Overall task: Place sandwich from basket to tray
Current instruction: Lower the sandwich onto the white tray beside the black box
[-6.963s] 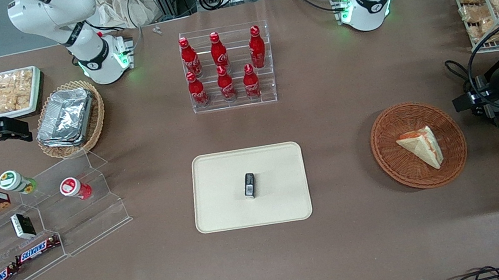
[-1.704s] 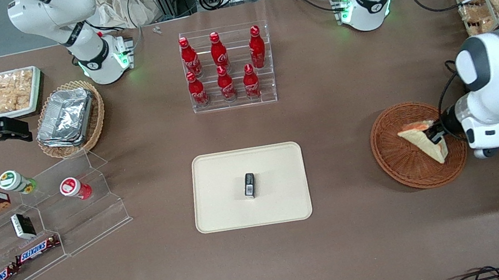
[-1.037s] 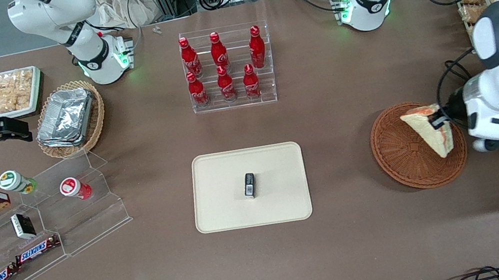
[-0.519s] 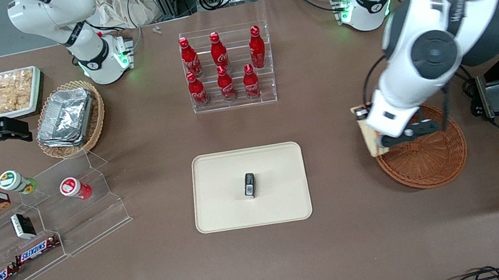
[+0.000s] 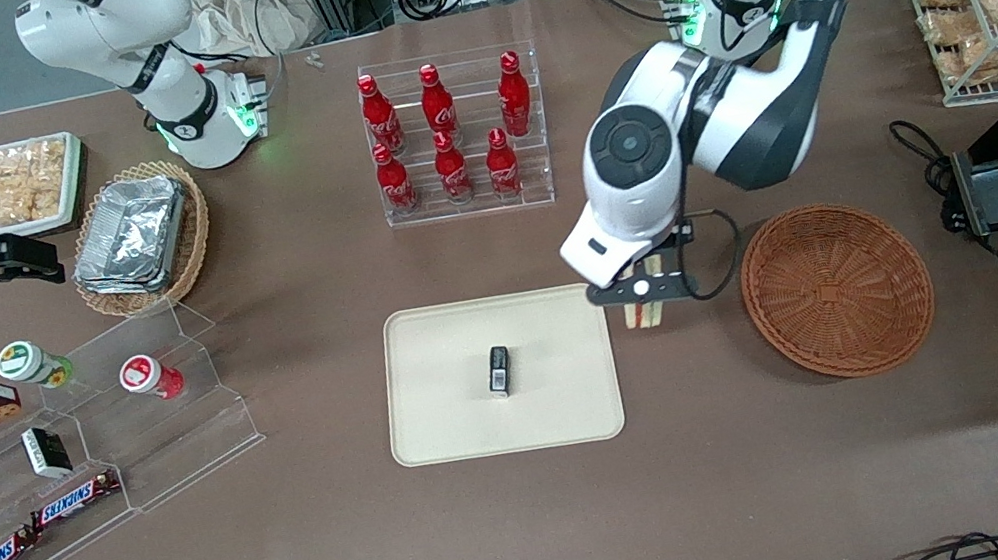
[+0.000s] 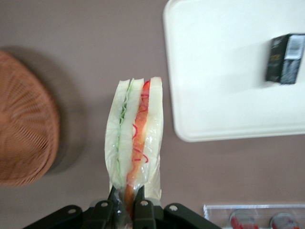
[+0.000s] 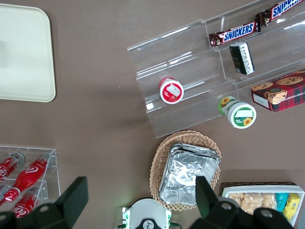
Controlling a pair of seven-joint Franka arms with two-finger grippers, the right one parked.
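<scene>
The sandwich (image 6: 134, 143) hung in the air, clamped at one end between the fingers (image 6: 140, 210) of the gripper (image 5: 643, 293), its cut edge (red, orange and green filling between pale bread) facing the wrist camera. It was over bare brown tabletop (image 5: 710, 447), just beside the tray's (image 5: 443, 431) edge and not yet over it, between the tray and the basket (image 5: 837, 289). In the front view only a small pale piece of the sandwich showed beneath the gripper, with the arm's wrist covering the rest.

The reddish-brown wicker basket sat with nothing in it, toward the working arm's end of the tabletop. On the cream tray lay a small black rectangular object (image 5: 499, 368), near the tray's middle and well apart from the sandwich.

Farther from the front camera than the tray stood a clear acrylic rack of red cola bottles (image 5: 446, 132). Toward the parked arm's end were a tan wicker basket of foil containers (image 5: 135, 234) and a clear stepped stand (image 5: 93, 429) carrying Snickers bars (image 5: 75, 500).
</scene>
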